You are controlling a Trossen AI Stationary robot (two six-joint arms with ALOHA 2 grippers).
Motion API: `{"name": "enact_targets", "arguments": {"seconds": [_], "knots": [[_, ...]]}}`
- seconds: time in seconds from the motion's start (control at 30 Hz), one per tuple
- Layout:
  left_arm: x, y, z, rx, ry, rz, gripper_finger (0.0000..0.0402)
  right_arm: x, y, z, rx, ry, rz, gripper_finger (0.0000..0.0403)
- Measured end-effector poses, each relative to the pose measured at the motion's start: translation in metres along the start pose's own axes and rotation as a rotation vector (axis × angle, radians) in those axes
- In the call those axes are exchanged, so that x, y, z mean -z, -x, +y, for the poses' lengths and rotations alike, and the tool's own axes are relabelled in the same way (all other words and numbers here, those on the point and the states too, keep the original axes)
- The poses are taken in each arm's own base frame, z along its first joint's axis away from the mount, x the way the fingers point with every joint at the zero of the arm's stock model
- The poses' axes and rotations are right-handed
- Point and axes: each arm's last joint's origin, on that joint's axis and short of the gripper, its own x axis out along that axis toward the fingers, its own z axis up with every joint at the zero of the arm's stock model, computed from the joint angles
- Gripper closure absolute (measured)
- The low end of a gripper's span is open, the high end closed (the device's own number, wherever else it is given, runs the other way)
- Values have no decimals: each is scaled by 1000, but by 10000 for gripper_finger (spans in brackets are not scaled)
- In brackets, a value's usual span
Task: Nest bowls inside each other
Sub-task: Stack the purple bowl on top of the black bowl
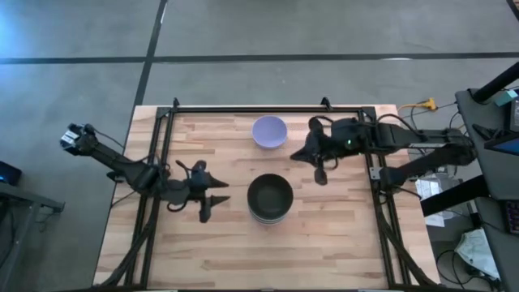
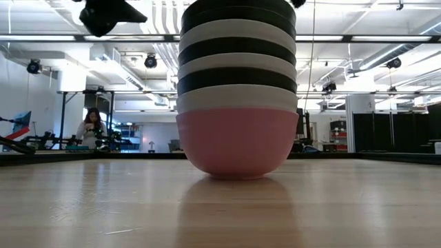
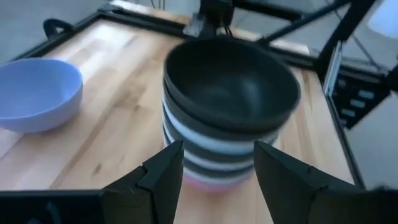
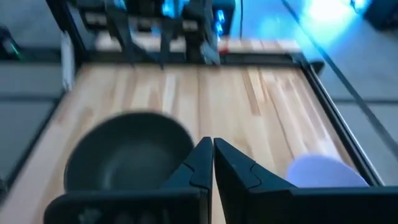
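Inspector: Starting at the left. The left gripper [image 1: 212, 201] hangs over the table [image 1: 203, 251] with its fingers [image 3: 163, 171] spread apart and nothing between them.

Clerk: And what lies off its tips?

Inspector: The stack of bowls [image 1: 270, 199], just beyond the fingertips, near but apart from them. The top bowl is black [image 3: 231, 84]. In the low view the stack reads from the table up: a pink bowl [image 2: 238, 141] at the base, then white and black rims alternating, the upper part cut off by the frame.

Clerk: All nested?

Inspector: Those in the stack are, each seated in the one below, the pile upright. One is out: the lavender bowl [image 1: 269, 131] stands alone, mouth up, well apart from the stack, toward the far edge of the table.

Clerk: How does it sit against the grippers?

Inspector: It is off to one side of the left gripper's line, farther from it than the stack is. It is near the right gripper [image 1: 319, 169], which hangs above the table between that bowl and the stack, touching neither.

Clerk: The right gripper's condition?

Inspector: Fingers [image 4: 199, 165] pressed together, holding nothing. Its wrist view shows the black top bowl on one side of the tips and the lavender bowl [image 4: 326, 171] on the other.

Clerk: Anything beyond the table?

Inspector: A person [image 2: 91, 129] in the room, far behind.
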Motion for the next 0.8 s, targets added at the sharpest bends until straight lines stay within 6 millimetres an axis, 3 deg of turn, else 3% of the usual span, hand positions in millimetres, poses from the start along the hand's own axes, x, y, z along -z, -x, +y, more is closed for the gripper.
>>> {"name": "enact_targets", "arguments": {"seconds": [0.23, 0.47, 0.8], "knots": [[-8, -3, 5, -21, 9, -43, 222, 27, -22, -51, -51, -124, -198, 394], [-14, -2, 16, -65, -139, -65, 222, 43, -41, -107, 126, -42, -222, 394], [-34, 12, 46, -199, -290, -144, 222, 8, -63, -167, 172, 7, 28, 391]]}}
